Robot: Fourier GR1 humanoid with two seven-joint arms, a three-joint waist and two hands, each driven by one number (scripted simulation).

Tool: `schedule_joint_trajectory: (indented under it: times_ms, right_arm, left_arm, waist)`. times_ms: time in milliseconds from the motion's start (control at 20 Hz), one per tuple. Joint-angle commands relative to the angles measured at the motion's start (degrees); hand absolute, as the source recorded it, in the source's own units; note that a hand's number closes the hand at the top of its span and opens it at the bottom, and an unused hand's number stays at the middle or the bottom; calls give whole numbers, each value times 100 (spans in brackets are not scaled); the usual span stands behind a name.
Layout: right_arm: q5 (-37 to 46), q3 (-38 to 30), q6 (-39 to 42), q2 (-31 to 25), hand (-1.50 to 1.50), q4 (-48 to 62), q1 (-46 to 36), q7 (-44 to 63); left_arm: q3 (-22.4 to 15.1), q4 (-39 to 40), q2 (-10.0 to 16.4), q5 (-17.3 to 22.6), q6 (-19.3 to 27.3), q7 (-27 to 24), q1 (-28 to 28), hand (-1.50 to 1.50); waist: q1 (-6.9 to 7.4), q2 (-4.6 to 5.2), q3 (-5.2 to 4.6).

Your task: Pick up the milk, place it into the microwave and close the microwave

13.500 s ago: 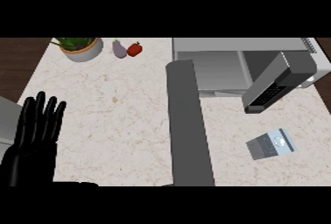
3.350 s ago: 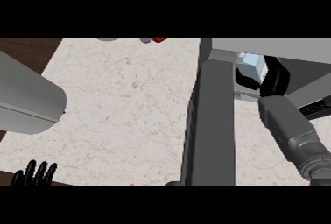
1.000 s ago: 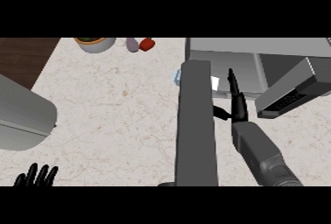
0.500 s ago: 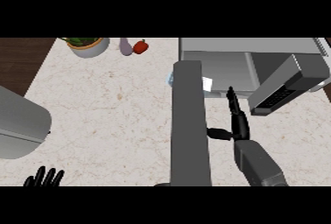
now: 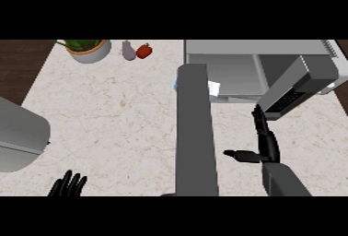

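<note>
- The left hand (image 5: 68,184) rests at the near edge of the worktop (image 5: 115,115), toward its left corner, with fingers straight up; it can stay there.
- The milk (image 5: 214,88) seems to sit at the front left of the microwave (image 5: 252,48), toward the far edge. A tall grey slab (image 5: 197,138) mostly hides it, so I cannot tell whether it is fully inside.
- The right hand (image 5: 269,147) holds nothing. Its fingers are straight, its thumb is spread, and its tips are just beside the free end of the open door (image 5: 302,83).
- Closing is the step in hand. Lay flat fingers on the door's outer face near that free end and swing it round, first checking that the milk clears.
</note>
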Motion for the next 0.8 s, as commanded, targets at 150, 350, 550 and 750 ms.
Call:
schedule_joint_trajectory:
  times_ms: [150,350,550,750]
  right_arm:
    - [-177,19,533,-271,150,-789,995,-487]
    - [-235,85,820,-574,150,-1283,1556,-281]
    - [-609,-189,1289,-952,-150,-1523,1871,-165]
    - [-929,-342,1662,-1136,-150,-1936,2228,-56]
  left_arm:
    - [-471,516,16,-423,-197,200,-568,-150]
    - [-569,678,245,-638,-358,543,-961,-150]
    - [-1045,1016,-126,-1506,97,379,-1455,150]
    - [-1423,1312,-499,-1764,335,551,-1729,150]
  waist:
    - [-122,-24,-9]
    - [-125,-21,-9]
    - [-92,-10,-5]
    - [-78,-11,-6]
